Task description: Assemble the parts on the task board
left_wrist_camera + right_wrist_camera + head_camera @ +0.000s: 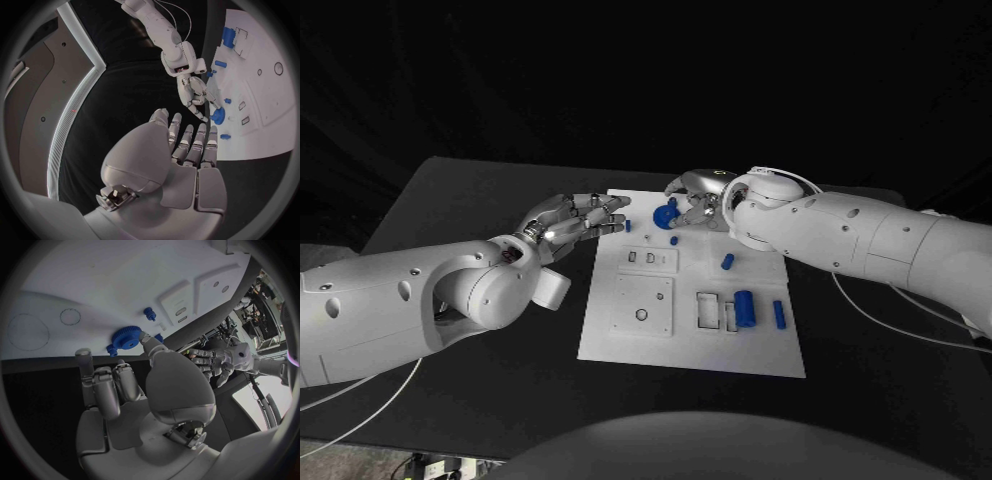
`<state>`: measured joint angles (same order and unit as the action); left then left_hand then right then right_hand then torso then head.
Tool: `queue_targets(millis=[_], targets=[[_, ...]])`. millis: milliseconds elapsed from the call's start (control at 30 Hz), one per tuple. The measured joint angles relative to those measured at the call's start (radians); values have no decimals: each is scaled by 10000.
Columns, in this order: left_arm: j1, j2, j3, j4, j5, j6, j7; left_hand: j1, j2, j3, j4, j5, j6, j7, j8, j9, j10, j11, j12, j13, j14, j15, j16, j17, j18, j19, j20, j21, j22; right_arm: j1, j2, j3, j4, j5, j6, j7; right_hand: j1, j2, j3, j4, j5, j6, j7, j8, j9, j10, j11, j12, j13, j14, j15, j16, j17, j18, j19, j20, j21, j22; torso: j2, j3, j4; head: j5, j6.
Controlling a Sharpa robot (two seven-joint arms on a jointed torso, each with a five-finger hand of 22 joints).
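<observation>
The white task board (689, 345) lies in the middle of the black table. A blue gear (666, 213) sits at the board's far edge; in the right wrist view the blue gear (128, 336) lies flat on the task board (125, 280). My right hand (701, 190) hovers just behind it. The thumb tip touches the gear's rim while the other fingers (84, 360) stay apart from it. My left hand (571, 220) is by the board's far left corner, fingers stretched out and holding nothing. The left wrist view shows the left hand (181, 150), the right hand (195, 95) and the gear (219, 116).
On the board lie a blue cylinder (746, 307), a thin blue bar (779, 314), a short peg (727, 261) and two small pieces (674, 240) (627, 226). Rectangular recesses (646, 260) and a round hole (640, 316) mark its left half. A white cable (877, 310) trails under the right arm.
</observation>
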<state>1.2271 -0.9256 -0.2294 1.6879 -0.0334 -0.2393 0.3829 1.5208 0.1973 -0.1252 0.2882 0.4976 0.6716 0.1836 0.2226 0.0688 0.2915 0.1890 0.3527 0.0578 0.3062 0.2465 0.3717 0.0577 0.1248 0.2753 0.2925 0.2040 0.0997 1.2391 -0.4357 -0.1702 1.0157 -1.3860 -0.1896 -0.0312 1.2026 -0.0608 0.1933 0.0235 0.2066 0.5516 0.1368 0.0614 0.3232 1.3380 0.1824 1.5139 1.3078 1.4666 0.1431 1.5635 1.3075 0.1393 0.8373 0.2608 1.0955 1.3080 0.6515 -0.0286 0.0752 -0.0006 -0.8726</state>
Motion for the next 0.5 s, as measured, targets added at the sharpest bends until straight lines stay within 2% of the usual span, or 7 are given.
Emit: queue_targets(millis=[133, 200, 233, 367, 433, 467, 500], targets=[[-1, 4, 0, -7, 0, 1, -5, 0, 0, 0, 0, 0, 0, 0, 0, 0, 0, 0, 0, 0, 0, 0, 0, 0, 1, 0, 0, 0, 0, -6, -23, 0, 28, 2, -9, 28, 0, 0, -57, 2, -114, -32, -32, 0, -72, 0, 0, 0, 0, 0, 0, 0, 0, 0, 0, 0, -17, 0, 0, 0, -4, 7, 0], [-3, 6, 0, -12, 0, 2, -8, 0, 0, 0, 0, 0, 0, 0, 0, 0, 0, 0, 0, 0, 0, 0, 0, 0, 0, 0, 0, 0, 0, -10, -57, 0, 60, 16, -45, 62, 2, 2, -108, 11, -32, 444, -33, 37, 60, 46, 46, 0, 0, 0, 0, 0, 0, -1, 4, 4, -17, 0, 0, 0, -4, 7, 0], [-4, 7, 0, -14, 0, 2, -8, 0, 0, 0, 0, 0, 0, 0, 0, 0, 0, 0, 0, -1, 0, 0, 0, 0, 0, 0, 0, 0, 0, -10, -80, 0, 80, 26, -76, 87, 5, 5, -141, 0, 148, 674, -25, 103, 82, 102, 88, 0, 0, 0, 0, 0, 0, 0, 48, 38, -12, -1, 0, 0, -4, 7, 0], [-10, 5, 0, -22, 0, 4, -9, 0, 0, 0, 0, 0, 0, 0, 0, 0, 0, 0, 0, -1, 0, 0, 0, 0, 0, 0, 0, 40, 0, -11, -310, -1, 250, 128, -376, 300, 162, 223, -141, 0, 1045, 1538, -18, 389, 114, 494, 27, 79, -1, 0, -1, 0, -1, -1, 553, 32, 316, -1, -3, 1, -12, 7, 0], [-13, -3, -1, -22, 0, 4, -9, 0, 0, 0, 0, 0, 0, 0, 0, 0, 0, 0, 0, -1, 0, 0, 0, 0, 1, 0, 0, 41, 0, -9, -523, -2, 416, 203, -594, 450, 185, 267, -138, 3, 1330, 1979, -4, 510, 159, 392, -76, 78, -1, -5, -5, -41, -1, 0, 897, -12, 509, -1, -9, 1, -13, 22, 0], [-15, -14, -1, -22, 0, 5, -9, 0, 0, 0, 0, 0, 0, 0, 0, 0, 0, 0, 0, -1, 0, 0, 0, 0, -1, 0, 0, 41, 0, -1, -716, -5, 573, 261, -759, 566, 184, 267, -106, 45, 1386, 2162, -20, 541, 168, 351, -131, 46, -1, -22, -74, -61, -1, 1, 1171, -52, 662, -2, -10, 1, -16, 35, 0], [-16, -22, -1, -21, 0, 5, -9, 0, 0, 0, 0, 0, 0, 0, 0, 0, 0, 0, 0, -1, 0, 0, 0, 0, 1, 0, 0, 40, 0, 12, -883, -7, 708, 308, -887, 653, 146, 305, -71, 165, 1401, 2386, -14, 543, 170, 385, -285, -17, -1, -13, -217, -62, -2, -14, 1585, -170, 886, -2, -12, 1, -17, 42, 0]])
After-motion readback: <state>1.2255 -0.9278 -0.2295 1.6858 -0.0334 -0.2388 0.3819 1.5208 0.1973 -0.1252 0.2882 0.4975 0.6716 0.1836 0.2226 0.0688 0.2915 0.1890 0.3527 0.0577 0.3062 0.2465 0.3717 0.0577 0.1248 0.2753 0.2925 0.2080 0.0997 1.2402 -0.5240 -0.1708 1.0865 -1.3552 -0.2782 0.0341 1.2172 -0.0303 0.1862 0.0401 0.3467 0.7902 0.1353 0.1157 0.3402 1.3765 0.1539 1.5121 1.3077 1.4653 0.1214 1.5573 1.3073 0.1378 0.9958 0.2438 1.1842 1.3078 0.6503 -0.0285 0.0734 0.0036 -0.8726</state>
